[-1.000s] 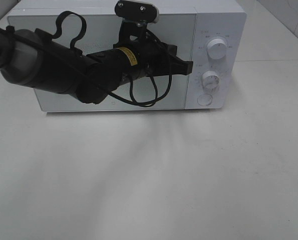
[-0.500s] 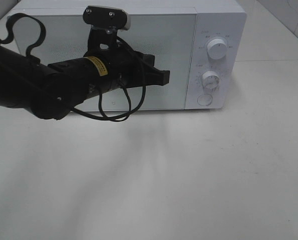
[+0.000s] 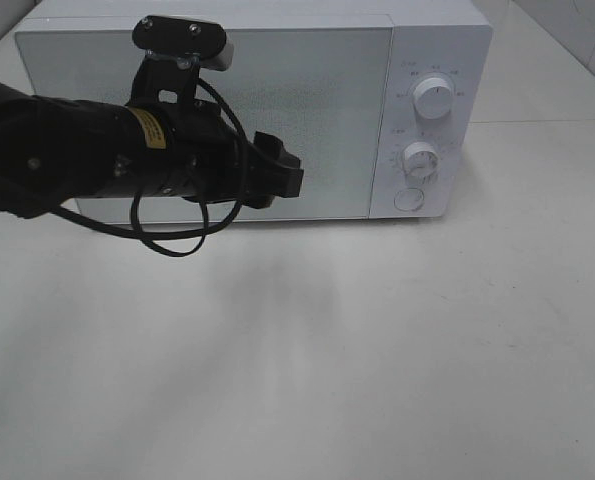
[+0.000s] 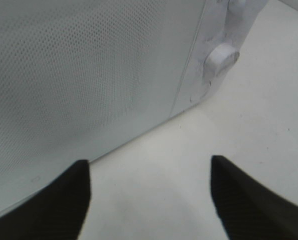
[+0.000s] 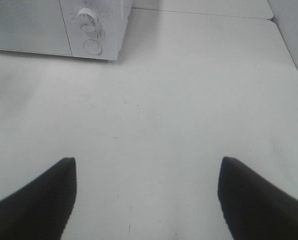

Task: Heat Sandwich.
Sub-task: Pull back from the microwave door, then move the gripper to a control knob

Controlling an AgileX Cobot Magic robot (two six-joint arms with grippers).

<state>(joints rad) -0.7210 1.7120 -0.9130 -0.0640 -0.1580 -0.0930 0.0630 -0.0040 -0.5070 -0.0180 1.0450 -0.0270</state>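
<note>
My left claw (image 3: 289, 180) hangs released before the shut microwave (image 3: 317, 90) door, mid-left of frame. My right claw (image 5: 147, 160) is spread over the tabletop (image 5: 189, 100). I can't see the sandwich. The dial (image 3: 435, 98) markings and the arm's yellow label (image 3: 150, 130) are unreadable.

Markings at each microwave (image 3: 277, 60) dial (image 3: 435, 98) and the arm's (image 3: 57, 160) yellow label (image 3: 150, 130) are illegible.

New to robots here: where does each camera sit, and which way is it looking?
Exterior high: mounted high, facing down at the microwave on the table; the left arm and left gripper show.
Left wrist: on the left arm, facing the microwave door; its open fingertips show.
Right wrist: on the right arm, looking down across the table; the open right gripper shows.
Shared: all three see the lower knob.
</note>
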